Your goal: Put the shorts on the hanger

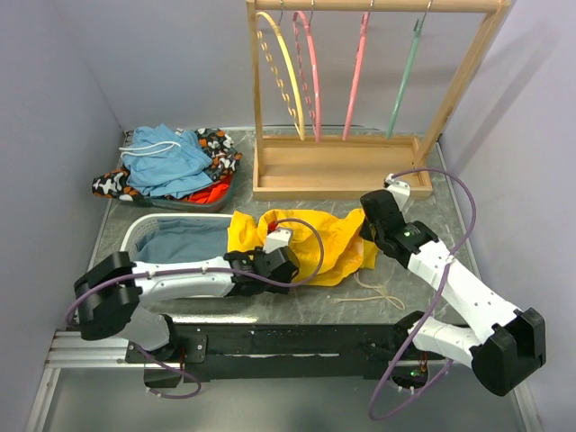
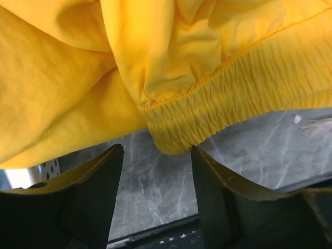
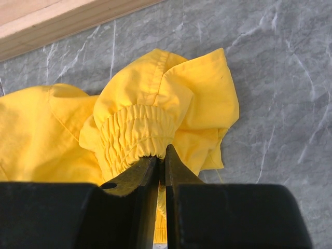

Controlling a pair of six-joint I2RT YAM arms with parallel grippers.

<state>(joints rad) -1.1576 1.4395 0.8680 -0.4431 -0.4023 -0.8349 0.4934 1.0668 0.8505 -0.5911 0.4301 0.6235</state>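
Shorts (image 1: 310, 236) of bright yellow cloth lie crumpled on the grey marbled table (image 1: 315, 310) between the two arms, their left end reaching a white basket (image 1: 144, 229). A white drawstring (image 1: 378, 292) trails on the table near the front hem. The left gripper (image 2: 155, 150) has its fingers apart with nothing between them; the gathered waistband hangs just beyond the tips. The right gripper (image 3: 162, 154) has its fingers almost together, pinching a fold of the waistband at the shorts' right end. The teal hanger (image 1: 405, 81) hangs by its hook from the rail of the wooden rack (image 1: 342, 169) at the back, well apart from the shorts, to the right of two pink hangers (image 1: 355, 76).
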